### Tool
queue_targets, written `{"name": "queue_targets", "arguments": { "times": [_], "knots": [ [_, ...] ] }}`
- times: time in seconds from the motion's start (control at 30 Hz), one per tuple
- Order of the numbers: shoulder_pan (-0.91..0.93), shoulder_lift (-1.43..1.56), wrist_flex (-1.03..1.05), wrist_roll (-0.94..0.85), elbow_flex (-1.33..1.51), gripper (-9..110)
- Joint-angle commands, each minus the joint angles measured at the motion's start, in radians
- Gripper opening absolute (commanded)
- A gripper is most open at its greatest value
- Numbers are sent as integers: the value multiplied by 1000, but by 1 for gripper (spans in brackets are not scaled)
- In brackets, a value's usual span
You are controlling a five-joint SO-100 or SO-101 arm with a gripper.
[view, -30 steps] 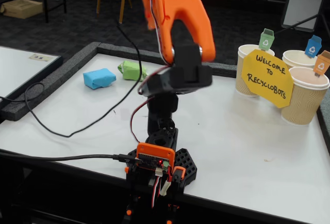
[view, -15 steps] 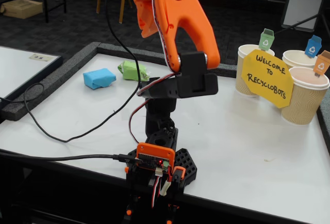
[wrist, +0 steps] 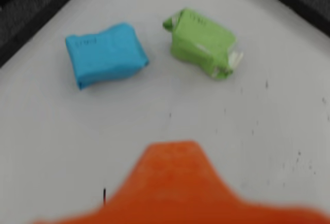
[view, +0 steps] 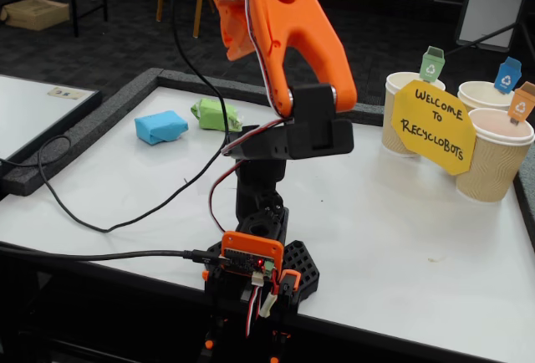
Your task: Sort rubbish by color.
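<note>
- While the arm (view: 284, 53) stands raised over the bench (view: 401, 237), the gripper shows only as a blurred orange shape (wrist: 172, 182) at the bottom of the wrist view; open or closed cannot be told.
- Blue paper lump (wrist: 104, 53) and green paper lump (wrist: 202, 42) lie side by side near the far corner of the bench, apart, not touching.
- Judgement: both light, soft, crushable; folded faces fairly flat, likely to slide if nudged. Best hold across the short sides of either lump.
- Dark raised border (view: 92, 125) runs close behind the lumps; little room there.
- Open bench lies toward the paper cups (view: 493, 158) and yellow sign (view: 435, 126); a black cable (view: 109, 212) trails near the blue lump.
</note>
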Motion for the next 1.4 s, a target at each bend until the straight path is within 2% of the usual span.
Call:
{"name": "queue_targets", "arguments": {
  "times": [0.0, 0.4, 0.67, 0.83, 1.07, 1.37],
  "knots": [
    [-17, -100, -49, -21, -80, 1],
    [-25, -732, -264, -21, -302, 8],
    [48, -1042, -397, 32, -540, 7],
    [97, -1167, -419, 87, -652, 7],
    [137, -1253, -430, 285, -719, 7],
    [63, -1276, -407, 336, -713, 20]
  ]
}}
